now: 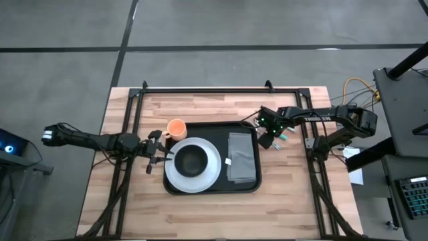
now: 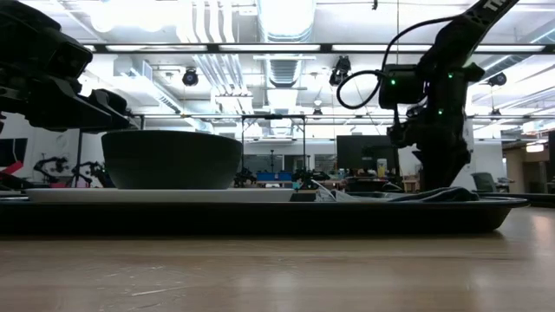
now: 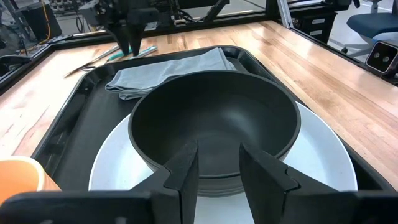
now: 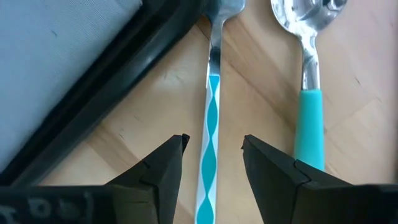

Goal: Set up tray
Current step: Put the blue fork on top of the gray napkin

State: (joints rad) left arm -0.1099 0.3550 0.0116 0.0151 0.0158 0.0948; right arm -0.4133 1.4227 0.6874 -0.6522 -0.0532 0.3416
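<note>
The black tray [image 1: 249, 189] lies mid-table and holds a white plate [image 1: 210, 173]. A black bowl [image 1: 191, 160] sits on that plate, and a folded grey napkin [image 1: 242, 157] lies flat beside it in the tray. My left gripper [image 1: 159, 152] is open at the plate's left edge, its fingers [image 3: 186, 165] just short of the bowl [image 3: 214, 118]. My right gripper [image 1: 273, 139] is open and points down over the wood right of the tray. Its fingers [image 4: 163, 163] stand on either side of a fork's teal-and-white handle [image 4: 209, 124] without touching it. A teal-handled spoon [image 4: 308, 121] lies beside the fork.
An orange cup [image 1: 176, 128] stands in the tray's far left corner, close to my left gripper. The tray's rim [image 4: 106, 93] runs just beside the fork. Bare wood lies along the near side of the table. A black frame edges the table's far side.
</note>
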